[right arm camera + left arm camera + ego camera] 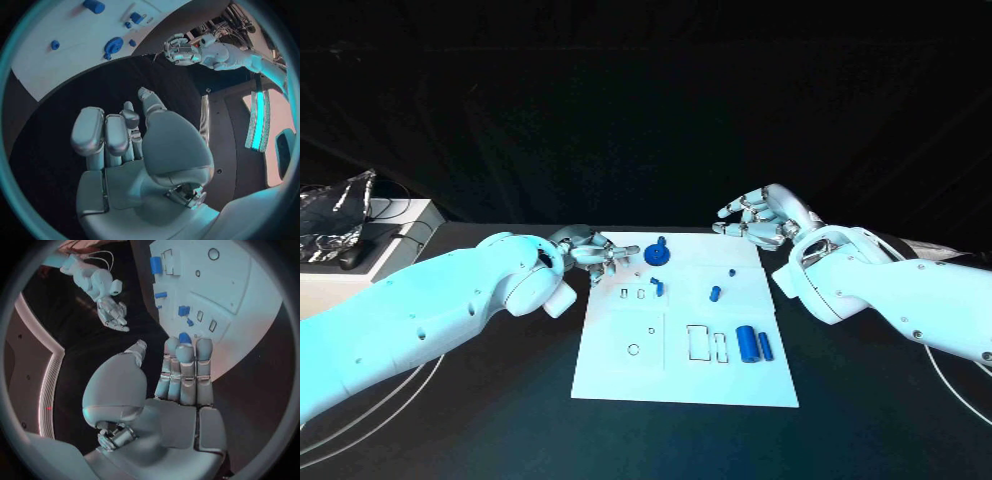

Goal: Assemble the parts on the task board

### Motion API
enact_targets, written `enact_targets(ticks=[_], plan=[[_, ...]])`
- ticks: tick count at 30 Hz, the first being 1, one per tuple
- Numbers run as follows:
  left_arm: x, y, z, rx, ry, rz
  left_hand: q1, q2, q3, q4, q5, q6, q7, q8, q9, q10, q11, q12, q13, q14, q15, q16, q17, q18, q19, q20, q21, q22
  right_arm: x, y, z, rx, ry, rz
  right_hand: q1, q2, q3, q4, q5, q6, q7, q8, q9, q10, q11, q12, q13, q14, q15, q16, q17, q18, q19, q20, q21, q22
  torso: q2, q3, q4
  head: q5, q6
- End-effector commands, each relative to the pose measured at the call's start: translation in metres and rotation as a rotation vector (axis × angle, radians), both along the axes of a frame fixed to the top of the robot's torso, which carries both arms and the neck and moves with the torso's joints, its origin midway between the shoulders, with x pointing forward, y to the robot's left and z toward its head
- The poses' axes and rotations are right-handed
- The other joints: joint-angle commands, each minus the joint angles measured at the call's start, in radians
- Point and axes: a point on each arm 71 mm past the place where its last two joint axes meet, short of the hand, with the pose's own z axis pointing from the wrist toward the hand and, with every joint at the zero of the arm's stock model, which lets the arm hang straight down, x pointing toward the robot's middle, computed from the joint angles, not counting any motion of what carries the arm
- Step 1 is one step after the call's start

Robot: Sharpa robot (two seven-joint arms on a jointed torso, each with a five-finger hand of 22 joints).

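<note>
From the head camera, the flat white rectangular task board (687,330) lies mid-table, long axis near to far, with two small blue cylinders (753,344) upright-lengthwise at its near right and a round blue disc part (656,258) near its far edge; smaller pieces are hard to make out. The silver left hand (590,256) hovers at the board's far-left corner, the silver right hand (764,222) beyond its far-right corner. In the wrist views, both the left hand (178,385) and the right hand (125,145) hold nothing, the left's fingers extended side by side, the right's curled, and thumb apart.

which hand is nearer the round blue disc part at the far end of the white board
Left. The left hand sits just beside the round blue disc part, at the white task board edge; the right hand hovers farther off, beyond the board's far right corner.

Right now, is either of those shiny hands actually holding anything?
No. The left hand at the white board's far corner and the right hand over the table both have empty fingers.
</note>
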Motion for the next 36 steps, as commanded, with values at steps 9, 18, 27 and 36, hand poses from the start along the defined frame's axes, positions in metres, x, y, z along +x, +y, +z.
enact_targets(ticks=[9, 18, 27, 36], plan=[[0.015, -0.034, -0.008, 0.381, 0.065, -0.101, -0.151, -0.086, 0.18, 0.019, -0.003, -0.036, -0.051, 0.178, 0.279, 0.031, -0.039, 0.052, 0.05, 0.074, -0.024, 0.074, 0.125, -0.002, 0.101, -0.021, 0.078, 0.157, 0.003, -0.003, -0.003, 0.021, 0.044, 0.0, -0.016, 0.003, -0.01, 0.005, 0.0, -0.029, 0.001, 0.0, 0.078, -0.006, -0.007, -0.014, 0.002, 0.003, -0.006, -0.009, 0.003, 0.005, 0.048, -0.009, -0.01, 0.137, -0.006, 0.0165, -0.0152, 0.008, -0.005], [0.021, -0.059, -0.004, 0.473, 0.037, -0.137, -0.17, -0.085, 0.176, 0.056, -0.003, -0.057, -0.054, 0.159, 0.452, 0.017, -0.041, 0.079, 0.069, 0.083, -0.026, 0.074, 0.16, -0.006, 0.114, -0.025, 0.085, 0.204, 0.003, -0.002, -0.005, 0.012, 0.057, -0.001, -0.018, 0.001, -0.007, 0.008, 0.003, -0.035, 0.005, -0.017, 0.086, -0.006, -0.004, -0.015, 0.002, 0.003, -0.005, -0.01, 0.003, 0.006, 0.048, -0.007, -0.011, 0.137, 0.001, 0.022, -0.0243, 0.001, -0.008], [0.024, -0.075, -0.004, 0.53, 0.046, -0.169, -0.139, -0.088, 0.211, 0.049, -0.003, -0.043, -0.052, 0.113, 0.5, 0.015, -0.04, 0.078, 0.074, 0.087, -0.024, 0.086, 0.19, -0.007, 0.13, -0.024, 0.089, 0.242, 0.004, -0.002, -0.005, 0.007, 0.061, -0.003, -0.017, 0.0, -0.005, 0.007, 0.007, -0.034, 0.008, -0.032, 0.086, -0.006, -0.002, -0.019, 0.0, 0.003, -0.004, -0.01, 0.004, 0.007, 0.048, -0.006, -0.012, 0.137, 0.006, 0.0239, -0.0268, -0.003, -0.01], [0.027, -0.076, -0.008, 0.574, 0.069, -0.186, -0.128, -0.088, 0.212, 0.048, -0.003, -0.036, -0.049, 0.086, 0.528, 0.01, -0.037, 0.077, 0.081, 0.083, -0.022, 0.088, 0.199, -0.007, 0.132, -0.021, 0.087, 0.265, 0.004, -0.001, -0.005, 0.004, 0.061, -0.001, -0.017, 0.0, -0.005, 0.007, 0.007, -0.034, 0.008, -0.034, 0.087, -0.006, -0.002, -0.018, 0.001, 0.003, -0.003, -0.01, 0.004, 0.007, 0.048, -0.006, -0.011, 0.137, 0.009, 0.0229, -0.0291, -0.002, -0.013]])
